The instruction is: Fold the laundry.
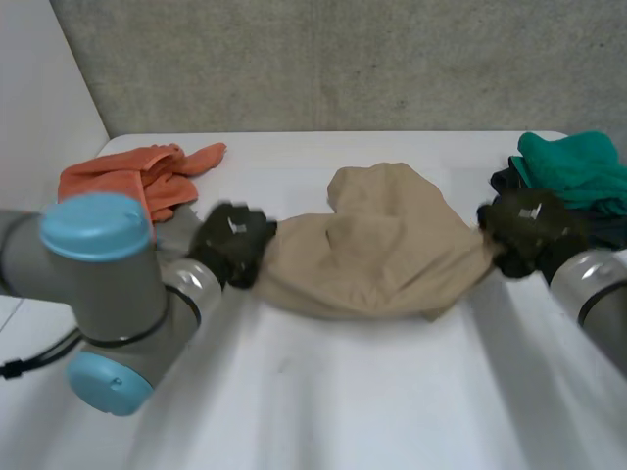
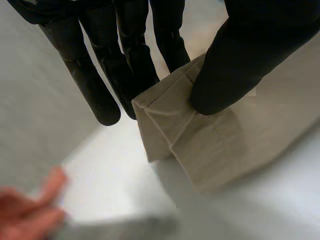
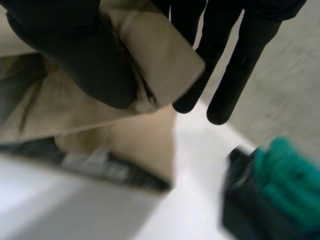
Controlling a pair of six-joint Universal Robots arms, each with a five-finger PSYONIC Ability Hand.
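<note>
A beige garment (image 1: 377, 250) hangs stretched between my two hands over the middle of the white table (image 1: 323, 392). My left hand (image 1: 233, 245) grips its left end. In the left wrist view the thumb (image 2: 235, 65) pinches a folded corner of the beige garment (image 2: 200, 135) against the fingers (image 2: 100, 85). My right hand (image 1: 527, 233) holds the right end. In the right wrist view its thumb (image 3: 80, 55) presses a beige garment (image 3: 155, 55) corner against the fingers (image 3: 235, 70).
An orange cloth (image 1: 137, 176) lies bunched at the table's far left, behind my left arm (image 1: 108, 284). A green cloth (image 1: 573, 166) sits on a dark one (image 1: 509, 181) at the far right, just behind my right hand.
</note>
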